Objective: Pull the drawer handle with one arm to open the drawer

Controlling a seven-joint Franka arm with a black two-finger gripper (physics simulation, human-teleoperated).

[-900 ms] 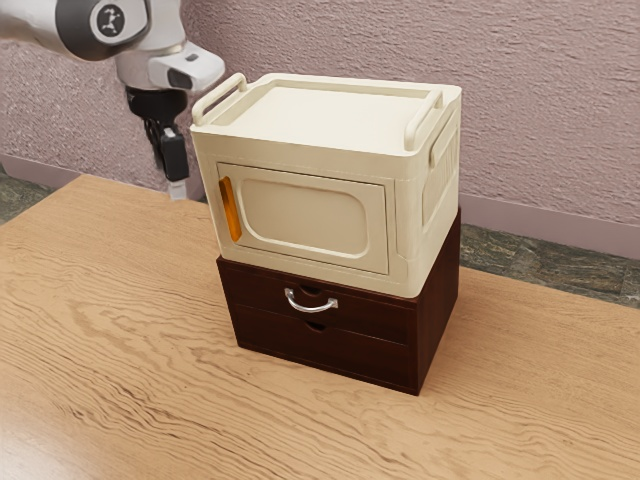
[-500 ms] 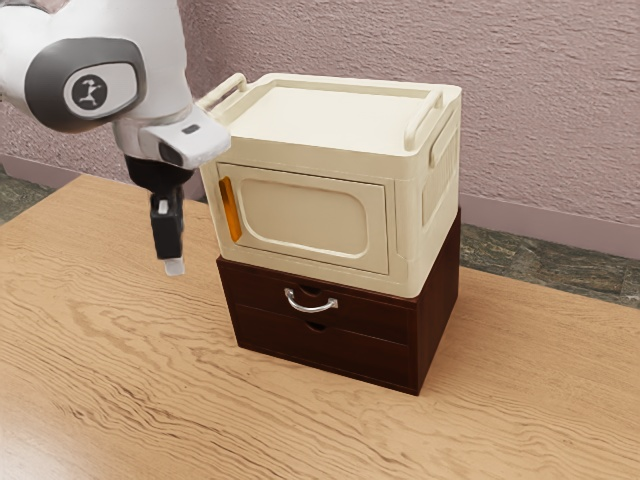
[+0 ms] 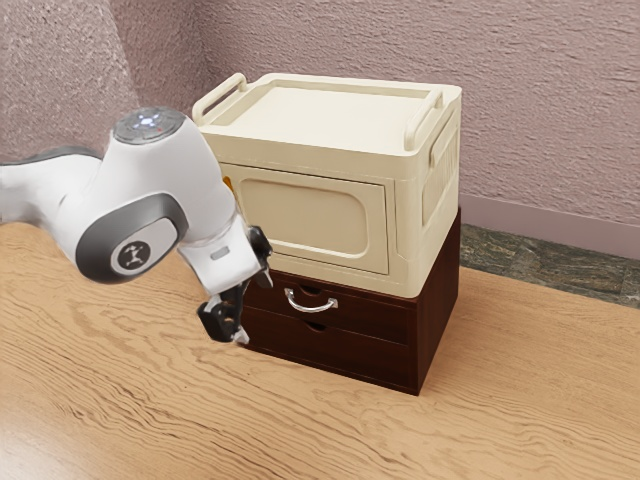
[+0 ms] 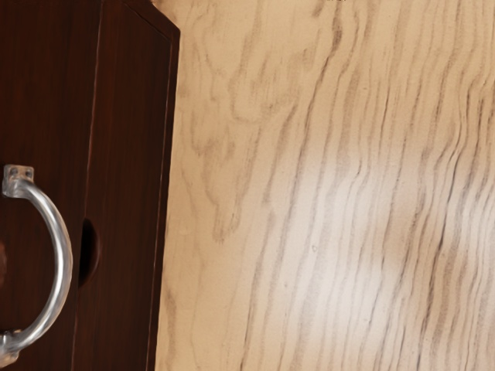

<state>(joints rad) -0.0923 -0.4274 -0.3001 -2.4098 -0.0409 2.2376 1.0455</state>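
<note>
- Clearly, the pull turns on one gap: the silver handle (image 3: 311, 307) (image 4: 63, 247) lies off to the exterior view's right of the black pincer (image 3: 255, 308), near it but apart.
- That handle sits on the front of the upper drawer (image 3: 375, 314), its long axis running left to right across the dark wood, its curve bowing out toward the near side.
- Its pincer stands open and empty, by the left end of the drawer front, one finger higher than the other; that spread looks about right for taking the bar from above and below.
- Only one arm (image 3: 165, 185) is at work, reaching in from the left.
- The upper drawer is shut, so I'd call this the approach, with the pull yet to come.
- Next, I reckon, it must slide right to the middle of the handle, close, then draw toward the near side over the tabletop (image 3: 120, 400).
- Closing too far left could miss the bar.
</note>
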